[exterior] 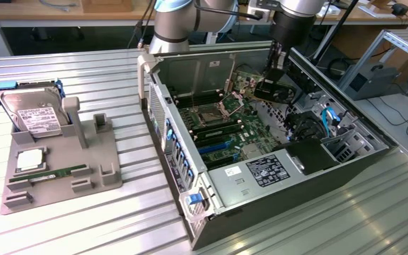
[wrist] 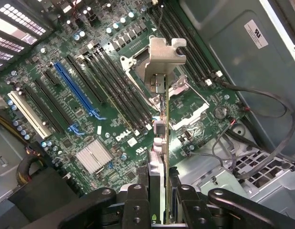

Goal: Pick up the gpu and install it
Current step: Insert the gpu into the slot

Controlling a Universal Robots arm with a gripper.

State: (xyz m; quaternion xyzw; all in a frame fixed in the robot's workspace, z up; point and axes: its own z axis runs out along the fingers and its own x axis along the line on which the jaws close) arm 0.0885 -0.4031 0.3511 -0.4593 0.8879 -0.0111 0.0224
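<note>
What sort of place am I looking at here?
Likely a robotics lab or workshop: an open black computer case on a ribbed metal table, a grey fixture holding a silver hard drive, and wooden workbenches behind.

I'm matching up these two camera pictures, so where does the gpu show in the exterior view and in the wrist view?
Exterior view: the gpu hangs under the arm, over the motherboard inside the open case.
Wrist view: the gpu is seen edge-on, running from the gripper out to its silver bracket.
Shared landmark: the long blue slot.
</note>
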